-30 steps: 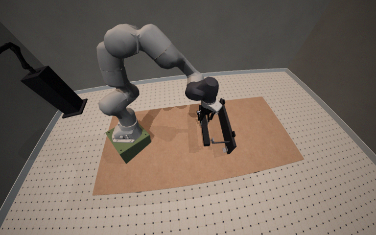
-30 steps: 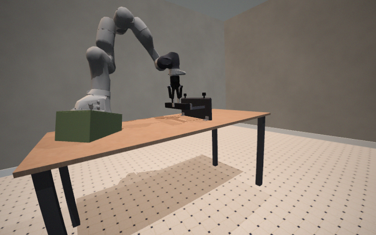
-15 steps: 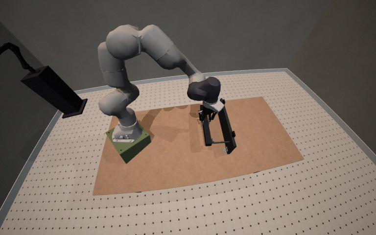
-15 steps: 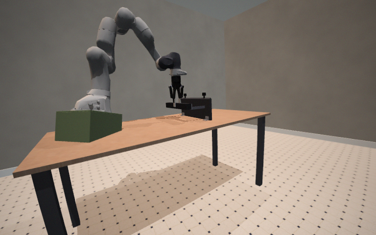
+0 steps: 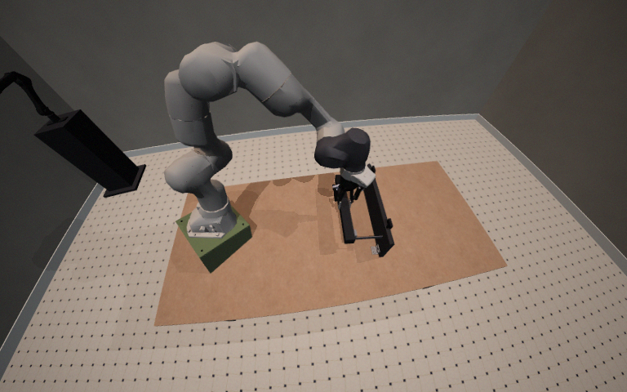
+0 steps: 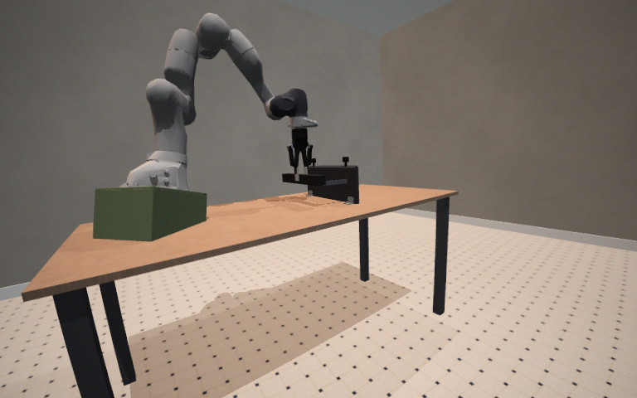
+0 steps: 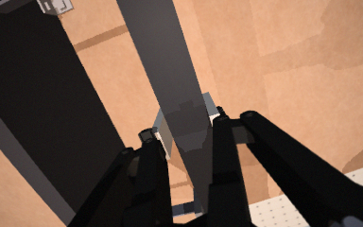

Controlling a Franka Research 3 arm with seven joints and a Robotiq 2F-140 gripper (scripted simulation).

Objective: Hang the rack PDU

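The rack PDU (image 5: 347, 226) (image 6: 309, 179) (image 7: 161, 57) is a long dark bar. My gripper (image 5: 347, 193) (image 6: 299, 166) (image 7: 187, 110) points straight down and is shut on it near one end, holding it level a little above the table. Close beside it stands a black upright panel (image 5: 381, 217) (image 6: 335, 185) (image 7: 43, 118), parallel to the PDU, with small grey foot brackets (image 5: 374, 250) (image 6: 349, 201) and a knob (image 6: 345, 160) on top. The PDU is apart from the panel. I cannot make out the keyhole plates or the buttons on the PDU's back.
The wooden table (image 5: 277, 277) (image 6: 281, 220) carries the green block (image 5: 217, 240) (image 6: 145, 213) that the arm stands on. A black box on an arm (image 5: 87, 152) hangs off to the left, away from the table. The table's far edge is close behind the panel.
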